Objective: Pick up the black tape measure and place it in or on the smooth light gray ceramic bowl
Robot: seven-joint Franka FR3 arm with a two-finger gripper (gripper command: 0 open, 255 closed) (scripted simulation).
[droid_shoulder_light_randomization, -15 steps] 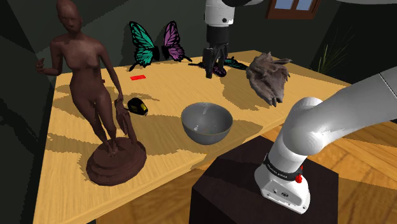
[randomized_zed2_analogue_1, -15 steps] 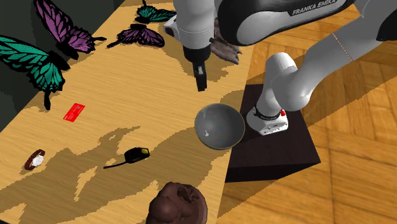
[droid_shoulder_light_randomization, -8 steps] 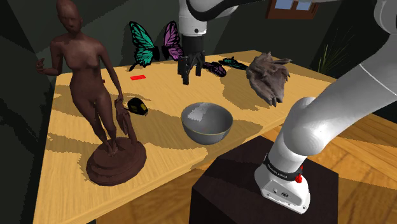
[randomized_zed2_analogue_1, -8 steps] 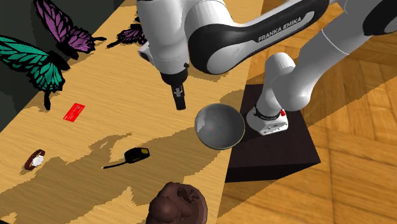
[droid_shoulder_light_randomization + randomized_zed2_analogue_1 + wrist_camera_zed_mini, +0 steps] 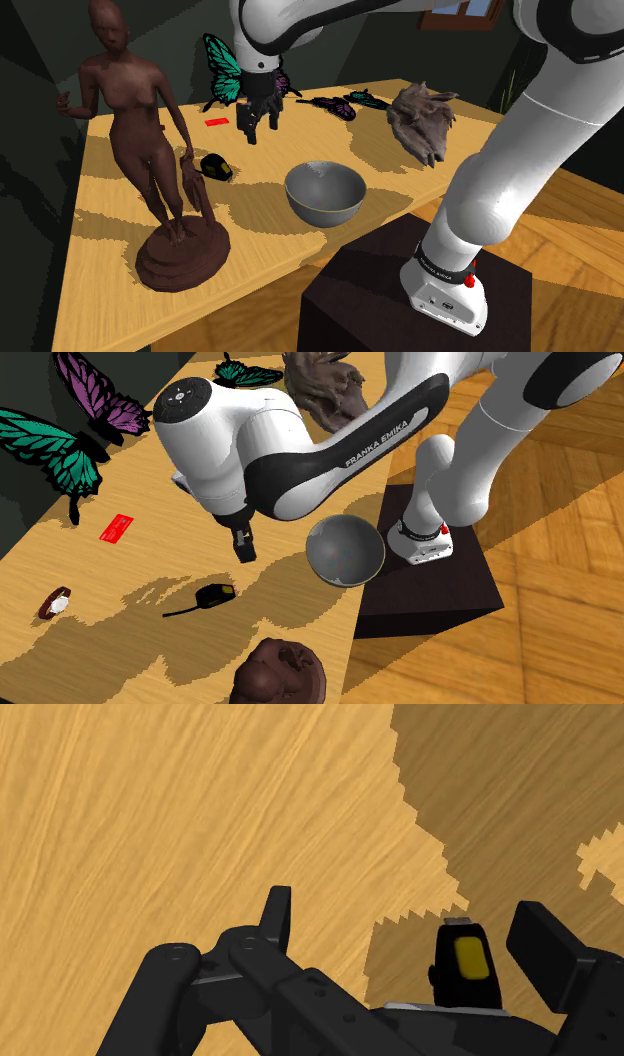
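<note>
Pale wooden counter (image 5: 262, 163) carries the small black tape measure with a yellow patch (image 5: 216, 168), lying in shadow left of centre in the shoulder view, near the tall brown figure statue (image 5: 150, 140). Within the last second the all-black gripper (image 5: 256, 128) has swept leftward from the frame's upper middle, past the teal and purple butterfly ornaments (image 5: 225, 72), to hang above it. In the wrist view its fingers stand apart, released, with the tape measure between them untouched. I judge the approach nearly done, with descent and grasp left. The statue crowds one side. Bare wood lies open toward the smooth grey bowl (image 5: 325, 212) near the counter's front edge, so the carry looks short.
</note>
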